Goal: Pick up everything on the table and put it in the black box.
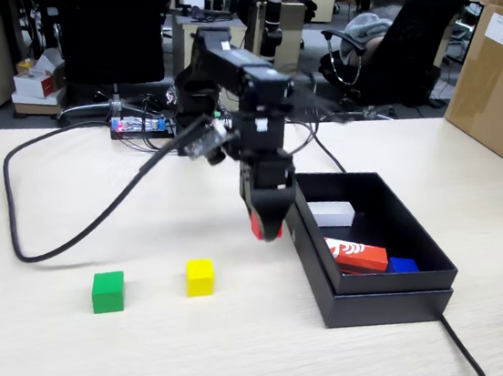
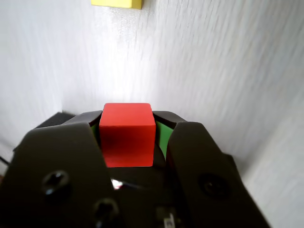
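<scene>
Red cube [image 2: 126, 134] sits squeezed tight in the gripper [image 1: 265, 226], lifted off the table [image 1: 49, 338] beside the black box's [image 1: 375, 304] near edge, ready to go in.

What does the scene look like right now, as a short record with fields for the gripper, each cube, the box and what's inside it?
gripper: gripper shut on the red cube, held above the table beside the box
yellow cube: yellow cube on the table, free
green cube: green cube on the table, left of the yellow one in the fixed view
black box: black box open, right of the gripper in the fixed view
box contents: white block, red-and-white carton, blue block
</scene>
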